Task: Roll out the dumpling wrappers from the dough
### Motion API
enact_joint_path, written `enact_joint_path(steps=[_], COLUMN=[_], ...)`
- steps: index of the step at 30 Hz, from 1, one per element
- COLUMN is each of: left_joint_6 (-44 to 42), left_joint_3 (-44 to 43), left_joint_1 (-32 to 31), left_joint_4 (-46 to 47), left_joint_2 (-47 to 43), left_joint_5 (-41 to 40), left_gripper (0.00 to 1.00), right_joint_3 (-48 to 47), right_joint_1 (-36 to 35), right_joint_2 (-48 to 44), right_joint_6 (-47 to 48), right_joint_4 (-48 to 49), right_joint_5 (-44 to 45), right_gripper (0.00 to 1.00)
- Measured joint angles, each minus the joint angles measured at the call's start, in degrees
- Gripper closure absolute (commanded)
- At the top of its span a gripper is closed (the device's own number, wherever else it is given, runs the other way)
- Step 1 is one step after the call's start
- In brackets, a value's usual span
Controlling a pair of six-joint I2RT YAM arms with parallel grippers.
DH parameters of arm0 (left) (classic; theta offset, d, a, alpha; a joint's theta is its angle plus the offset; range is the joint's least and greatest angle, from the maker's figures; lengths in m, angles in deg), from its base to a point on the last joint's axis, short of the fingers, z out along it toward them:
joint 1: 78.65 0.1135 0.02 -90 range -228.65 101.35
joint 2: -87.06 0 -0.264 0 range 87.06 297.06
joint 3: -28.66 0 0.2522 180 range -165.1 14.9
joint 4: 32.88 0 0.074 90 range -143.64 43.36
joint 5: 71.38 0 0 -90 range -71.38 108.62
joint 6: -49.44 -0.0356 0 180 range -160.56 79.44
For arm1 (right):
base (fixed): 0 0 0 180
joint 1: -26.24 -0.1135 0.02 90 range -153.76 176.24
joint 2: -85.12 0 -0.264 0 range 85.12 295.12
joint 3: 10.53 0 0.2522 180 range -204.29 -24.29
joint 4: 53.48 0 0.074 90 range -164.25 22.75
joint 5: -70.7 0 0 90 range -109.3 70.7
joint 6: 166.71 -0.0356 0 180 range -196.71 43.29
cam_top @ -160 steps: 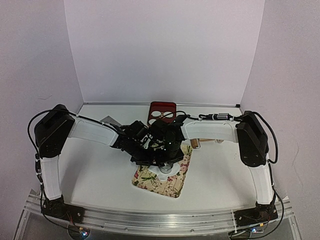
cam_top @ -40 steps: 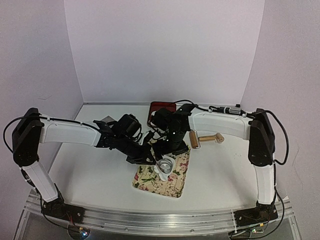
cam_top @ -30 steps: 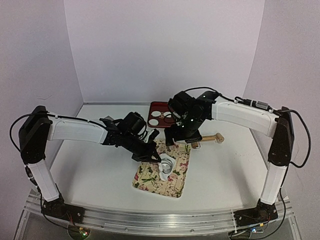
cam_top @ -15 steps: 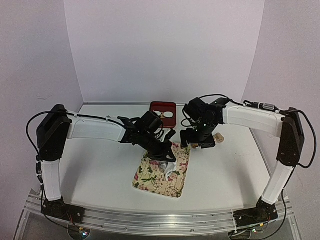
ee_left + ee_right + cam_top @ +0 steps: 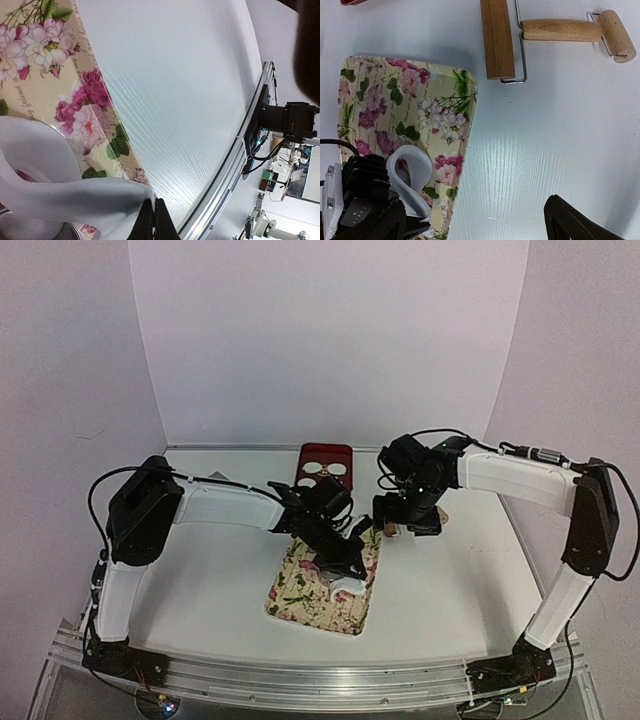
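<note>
The dough (image 5: pixel 346 586) is a thin white sheet on the floral mat (image 5: pixel 300 595), curled up into a loop (image 5: pixel 412 175). My left gripper (image 5: pixel 345 562) is shut on the sheet's edge (image 5: pixel 60 195), its fingertips (image 5: pixel 152 220) pressed together over the mat's near-right corner. At least three dumpling wrappers (image 5: pixel 312 469) (image 5: pixel 339 468) lie in the red tray (image 5: pixel 327 452) at the back. My right gripper (image 5: pixel 405 528) hangs open over bare table right of the mat (image 5: pixel 395 100), its jaws wide apart (image 5: pixel 480 225) with nothing between them.
A wooden rolling pin (image 5: pixel 497 37) with its handle (image 5: pixel 565 30) lies on the table just beyond the mat's far right corner, partly under my right gripper in the top view (image 5: pixel 436 516). The aluminium rail (image 5: pixel 320 680) runs along the near table edge.
My left gripper has pulled the dough edge right and toward the near side, folding the sheet. The right arm has swung right from over the mat and come down by the rolling pin.
</note>
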Motion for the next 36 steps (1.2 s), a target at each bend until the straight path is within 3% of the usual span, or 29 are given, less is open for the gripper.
enact_joint_path(steps=[7,11,19,24,36], left_joint_6=[-2.51,-3.92,-4.94,-5.54,-7.80], left_joint_3=[-0.64,-0.29,3.18,3.28,4.36], left_joint_1=[-0.01,-0.38,-0.96,-1.01,-1.01], left_joint_4=[-2.79,-3.86,-4.02,-4.29,-6.04], left_joint_2=[0.04,-1.06,-11.64,-13.32,-13.32], left_joint_5=[-0.28,-0.95,-1.53,-1.72,-3.20], left_gripper=[0.46,0.35,0.24,0.13,0.12], right_joint_3=[1.33,3.31,5.24,5.75,5.70], right_joint_1=[1.02,2.70,4.45,4.45,4.43], right_joint_2=[-0.02,-0.02,-0.02,0.04,7.80], right_joint_6=[-0.11,-0.13,-0.33,-0.23,-0.54], right_joint_4=[1.22,3.69,8.33,10.59,17.54], right_joint_5=[-2.51,-5.25,-10.50,-14.49,-33.24], right_gripper=[0.02,0.02,0.02,0.06,0.09])
